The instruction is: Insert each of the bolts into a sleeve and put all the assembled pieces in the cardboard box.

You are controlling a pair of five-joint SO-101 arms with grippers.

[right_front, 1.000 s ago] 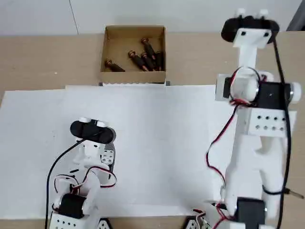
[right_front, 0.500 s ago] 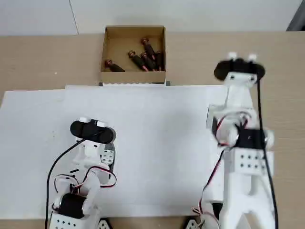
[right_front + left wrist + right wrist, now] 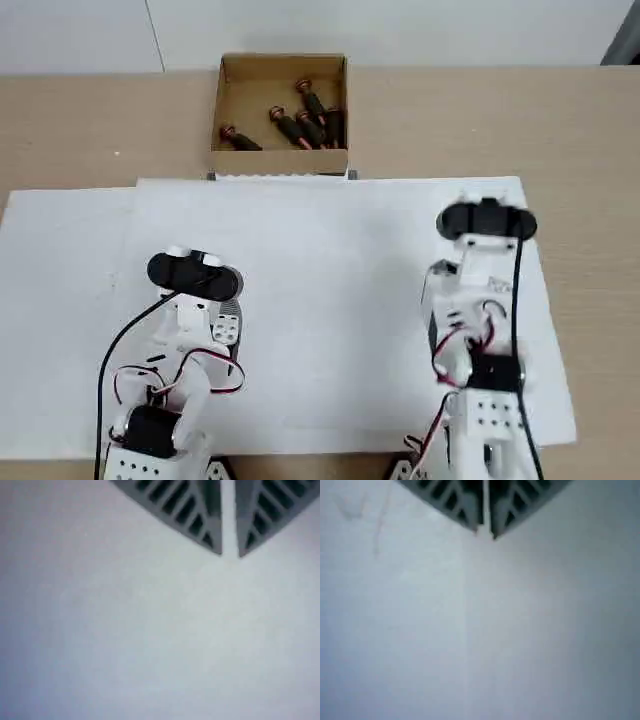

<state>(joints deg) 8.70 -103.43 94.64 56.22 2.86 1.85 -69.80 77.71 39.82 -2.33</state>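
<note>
- Two sets of jaws, left gripper (image 3: 229, 554) and right gripper (image 3: 484, 532), both pinched nearly closed and empty over my paper (image 3: 330, 260).
- Bolts (image 3: 300, 125) sit in the box (image 3: 228, 100), well away from both.

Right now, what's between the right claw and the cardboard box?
Only bare white paper, then bare wooden table, from the right claw to the cardboard box, seen in the high view.

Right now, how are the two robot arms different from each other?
The right arm sits farther up the white paper, but farther from the cardboard box, while the left arm sits folded lower down. The right arm stands by the paper's right edge; the left arm is well inside its left half. The left gripper and right gripper are both shut and empty over paper.
</note>
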